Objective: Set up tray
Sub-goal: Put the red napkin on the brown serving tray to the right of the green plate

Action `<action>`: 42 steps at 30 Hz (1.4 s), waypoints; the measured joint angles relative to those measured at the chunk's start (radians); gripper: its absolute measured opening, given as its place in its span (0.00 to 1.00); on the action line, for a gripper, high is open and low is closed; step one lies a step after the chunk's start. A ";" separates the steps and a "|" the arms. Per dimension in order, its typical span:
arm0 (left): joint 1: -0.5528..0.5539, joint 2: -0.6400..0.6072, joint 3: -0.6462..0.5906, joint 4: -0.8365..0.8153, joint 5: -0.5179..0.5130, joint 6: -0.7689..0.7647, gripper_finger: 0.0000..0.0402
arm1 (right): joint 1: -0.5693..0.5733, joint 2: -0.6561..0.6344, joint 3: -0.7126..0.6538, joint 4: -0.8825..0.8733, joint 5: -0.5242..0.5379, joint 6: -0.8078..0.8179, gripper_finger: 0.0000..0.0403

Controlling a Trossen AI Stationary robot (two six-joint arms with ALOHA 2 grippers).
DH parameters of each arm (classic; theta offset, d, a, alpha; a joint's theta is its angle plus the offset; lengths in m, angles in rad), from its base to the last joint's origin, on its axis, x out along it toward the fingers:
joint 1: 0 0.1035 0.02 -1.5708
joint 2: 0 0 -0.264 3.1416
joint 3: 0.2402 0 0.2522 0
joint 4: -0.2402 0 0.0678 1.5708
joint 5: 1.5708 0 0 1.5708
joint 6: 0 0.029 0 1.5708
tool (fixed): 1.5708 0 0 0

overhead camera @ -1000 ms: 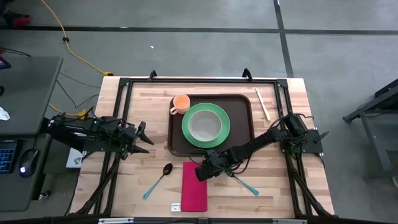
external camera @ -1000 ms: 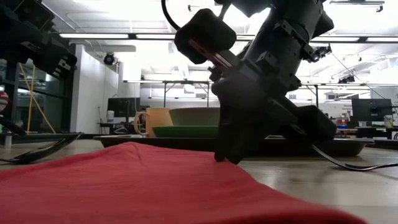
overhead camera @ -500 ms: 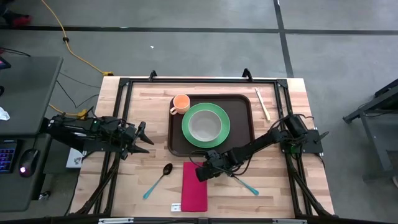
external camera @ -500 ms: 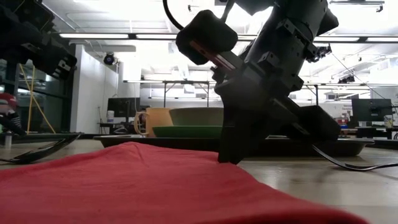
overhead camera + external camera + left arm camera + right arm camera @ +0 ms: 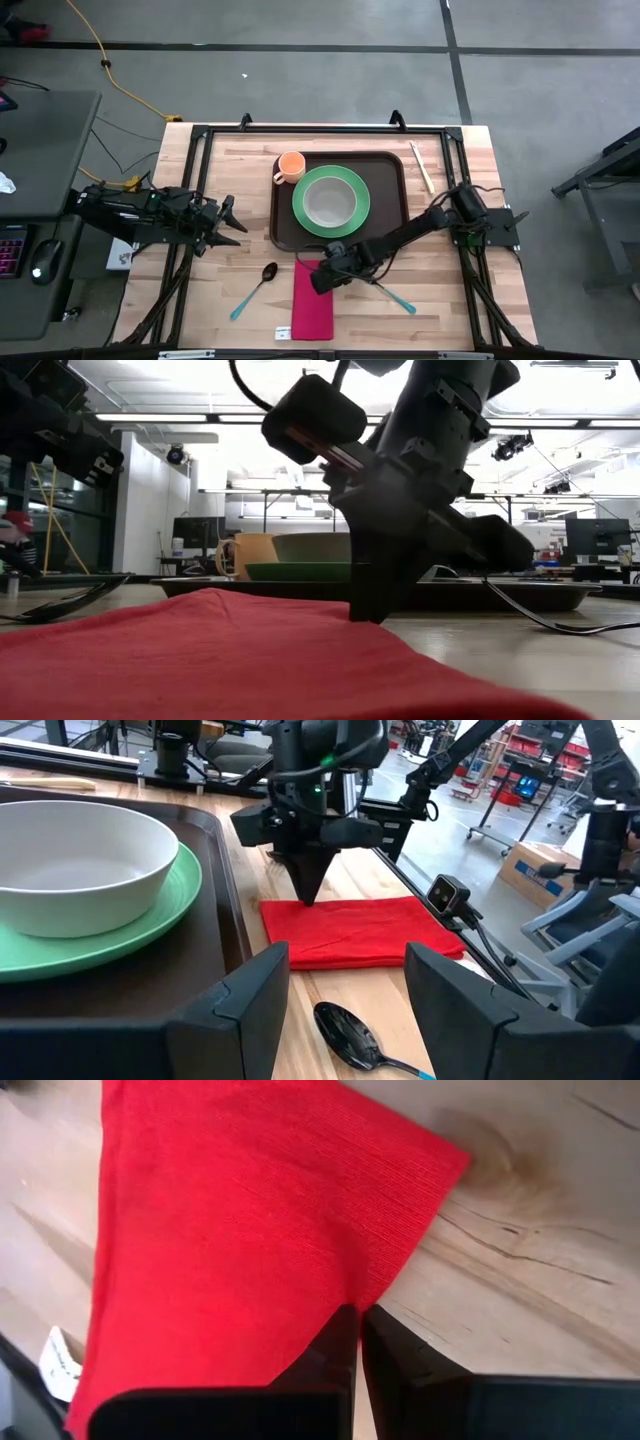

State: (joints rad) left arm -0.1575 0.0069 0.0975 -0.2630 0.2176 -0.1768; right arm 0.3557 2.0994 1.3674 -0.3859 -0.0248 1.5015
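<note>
A robotics lab: concrete floor (image 5: 300,80), strip lights (image 5: 170,418), monitors (image 5: 597,538), equipment racks (image 5: 520,780).

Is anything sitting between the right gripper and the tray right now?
Nothing visible does. The right gripper, jaws shut on the edge of the red napkin, sits just off the near rim of the tray, with only bare wood between them. The fork lies to its side, away from the tray.
</note>
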 joint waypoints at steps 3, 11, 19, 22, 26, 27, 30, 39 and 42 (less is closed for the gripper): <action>0.000 0.000 0.000 0.000 0.000 0.000 0.57 | 0.001 0.003 0.034 -0.041 0.018 -0.020 0.00; 0.000 0.000 -0.001 -0.001 -0.001 0.000 0.57 | 0.000 0.008 0.099 -0.140 0.050 -0.044 0.00; 0.000 0.000 -0.002 -0.001 -0.001 0.000 0.57 | -0.003 0.008 0.141 -0.164 0.066 -0.059 0.00; 0.000 0.000 -0.002 -0.001 -0.001 0.000 0.57 | -0.003 0.007 0.159 -0.186 0.061 -0.064 0.00; 0.000 0.000 -0.002 -0.001 -0.001 0.000 0.57 | -0.003 0.006 0.197 -0.251 0.057 -0.070 0.00; 0.000 0.000 -0.002 -0.001 -0.001 0.000 0.57 | -0.003 0.006 0.208 -0.270 0.056 -0.073 0.00; 0.000 0.000 -0.002 -0.001 -0.001 0.000 0.57 | -0.002 0.006 0.243 -0.325 0.056 -0.089 0.00; 0.000 0.000 -0.002 -0.001 -0.001 0.000 0.57 | -0.002 0.003 0.332 -0.471 0.056 -0.113 0.00; 0.000 0.000 -0.002 -0.001 -0.001 0.000 0.57 | -0.002 0.003 0.363 -0.538 0.058 -0.115 0.00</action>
State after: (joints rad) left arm -0.1575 0.0070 0.0959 -0.2639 0.2169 -0.1768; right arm 0.3542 2.1021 1.7301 -0.9236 0.0332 1.3861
